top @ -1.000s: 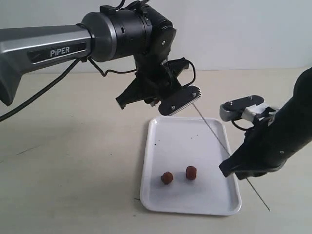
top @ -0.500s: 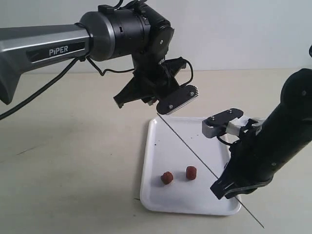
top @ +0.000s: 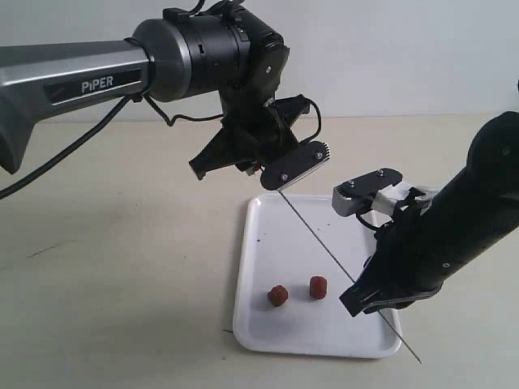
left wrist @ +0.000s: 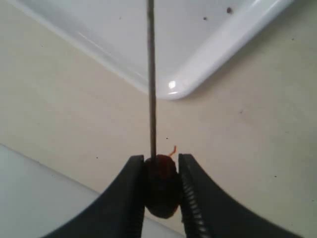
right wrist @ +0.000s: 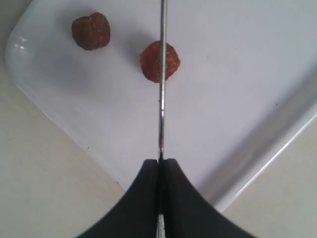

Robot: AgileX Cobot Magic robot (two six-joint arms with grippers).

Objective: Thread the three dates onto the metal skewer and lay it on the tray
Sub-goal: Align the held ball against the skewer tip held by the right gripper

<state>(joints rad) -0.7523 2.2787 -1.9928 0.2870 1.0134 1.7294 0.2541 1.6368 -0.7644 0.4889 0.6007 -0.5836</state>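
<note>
**First date held against the skewer tip, near the tray's corner and clear of the table.**

The left gripper [left wrist: 159, 166] is clamped on a dark wrinkled date [left wrist: 161, 193]. The right gripper [right wrist: 159, 163] is pinched tight on the thin grey metal skewer [top: 324, 243], whose tip meets the date's face near its middle. Whether it has pierced the date cannot be told. Two reddish-brown dates [top: 277, 296] [top: 318, 287] lie apart on the flat white rectangular tray [top: 276, 243], beneath the rod. Assessment: drive the skewer strictly along its own axis and keep the tip centred between the jaws. The right grip sits well back from the tip, so the rod may bow. Advance slowly so the date does not roll out.
</note>
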